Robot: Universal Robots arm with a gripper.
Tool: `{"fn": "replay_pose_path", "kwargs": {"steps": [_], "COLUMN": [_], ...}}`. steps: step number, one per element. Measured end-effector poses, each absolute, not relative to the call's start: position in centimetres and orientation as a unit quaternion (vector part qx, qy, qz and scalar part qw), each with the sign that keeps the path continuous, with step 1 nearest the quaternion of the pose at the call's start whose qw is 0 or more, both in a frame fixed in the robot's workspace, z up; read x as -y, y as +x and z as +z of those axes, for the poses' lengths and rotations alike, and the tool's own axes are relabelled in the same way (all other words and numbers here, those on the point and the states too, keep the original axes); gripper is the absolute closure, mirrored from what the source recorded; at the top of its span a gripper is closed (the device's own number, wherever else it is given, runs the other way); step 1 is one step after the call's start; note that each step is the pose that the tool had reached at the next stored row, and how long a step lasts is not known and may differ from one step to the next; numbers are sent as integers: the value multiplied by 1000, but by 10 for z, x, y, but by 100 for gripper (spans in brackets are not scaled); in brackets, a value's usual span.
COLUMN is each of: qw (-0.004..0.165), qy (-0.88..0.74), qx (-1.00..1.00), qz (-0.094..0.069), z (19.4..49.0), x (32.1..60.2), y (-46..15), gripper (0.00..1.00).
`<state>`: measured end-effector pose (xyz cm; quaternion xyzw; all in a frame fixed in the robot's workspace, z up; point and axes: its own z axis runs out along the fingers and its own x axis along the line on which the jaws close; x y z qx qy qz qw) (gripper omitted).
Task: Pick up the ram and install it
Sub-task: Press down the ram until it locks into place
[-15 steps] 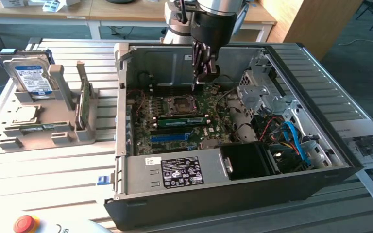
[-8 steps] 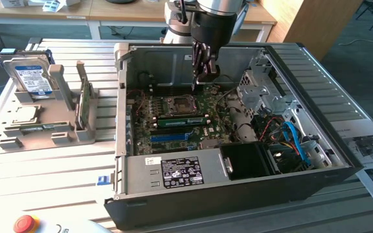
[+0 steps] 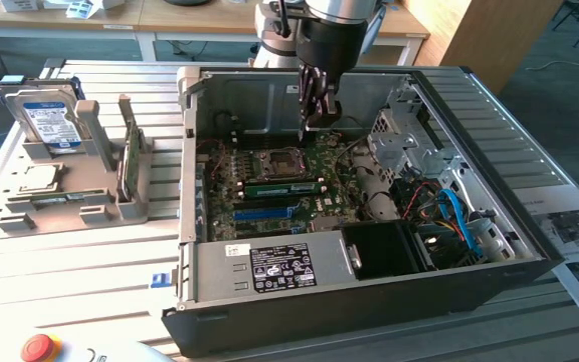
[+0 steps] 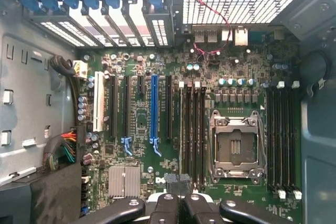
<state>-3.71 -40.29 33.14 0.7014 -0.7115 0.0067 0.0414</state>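
Over the far half of the open computer case (image 3: pixel 370 302), above the motherboard (image 3: pixel 325 162), the arm hung with its fingers (image 4: pixel 168 208) pressed narrow together. Nothing could be made out between them.

The ram (image 3: pixel 284 187), as I judged it, was the long green stick standing on edge in a slot just on the near side of the processor socket (image 3: pixel 274 162). In the wrist view the closed fingers lined up with the group of long black slots beside that socket, though the stick itself was hard to pick out from straight above.

On the table (image 3: pixel 68 264), at the exterior view's left and well apart from the fingers, stood a grey rack (image 3: pixel 28 219). A hard drive (image 3: pixel 53 121) stood upright in it, and another thin green strip (image 3: pixel 68 197) lay flat towards its near side. Whether that was a second stick I could not tell.

My reading was that the stick was already in its slot and the work stood at seating it. A push would have called for the shut fingers to be square over the stick's top edge. It would have had to go straight down, clear of the socket, until both end clips caught.
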Motion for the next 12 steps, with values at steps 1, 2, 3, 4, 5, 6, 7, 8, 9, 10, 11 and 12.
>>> {"fn": "replay_pose_path", "kwargs": {"steps": [1,2,3,4,5,6,7,8,9,10,11,12], "qw": [40,39,37,37,36,35,35,34,34,33,33,33], "qy": [701,701,701,701,701,701,701,701,701,701,701,701], "qx": [712,712,712,712,712,712,712,712,712,712,712,712], "qz": [8,9,10,11,12,13,13,14,14,15,15,15], "z": [331,331,331,331,331,331,331,331,331,331,331,331], "x": [403,403,403,403,403,403,403,403,403,403,403,403], "y": [-37,-38,-38,-38,-38,-38,-38,-38,-38,-38,-38,-38], "gripper": [90,90,90,90,90,90,90,90,90,90,90,90]}}
